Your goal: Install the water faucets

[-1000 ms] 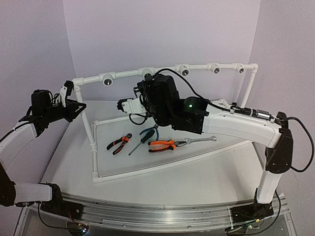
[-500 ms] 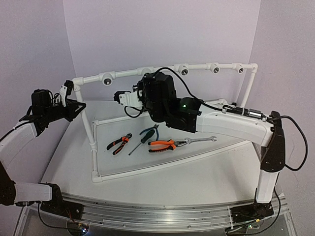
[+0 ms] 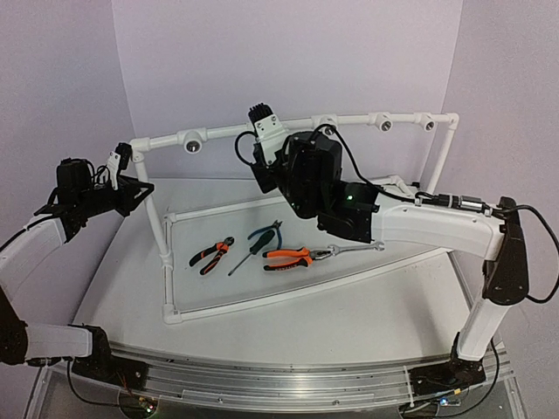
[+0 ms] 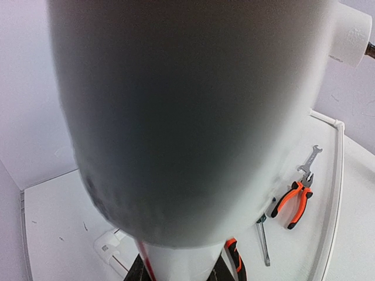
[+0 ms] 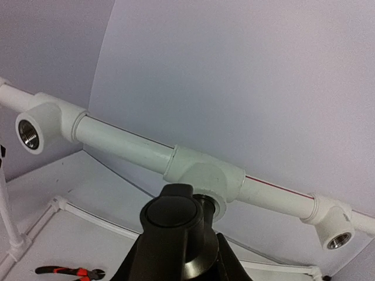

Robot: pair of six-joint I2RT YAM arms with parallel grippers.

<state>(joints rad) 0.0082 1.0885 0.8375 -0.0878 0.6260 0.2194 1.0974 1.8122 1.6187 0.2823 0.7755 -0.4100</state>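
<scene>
We count 1 black tap (image 5: 174,215); 1 white pipe frame (image 5: 123,143) w/ 5 white tee fittings (image 5: 202,174) on its top rail, 4 showing from above, 3 at the right wrist cam; 2 pairs of orange-handled pliers (image 3: 288,257), 1 wrench (image 4: 309,159), 1 screwdriver (image 3: 259,243); 2 robot arms (image 3: 437,227).

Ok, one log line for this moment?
left fingers: clamped on frame post | right fingers: holding faucet | faucet: at tee socket, seating unclear
</scene>
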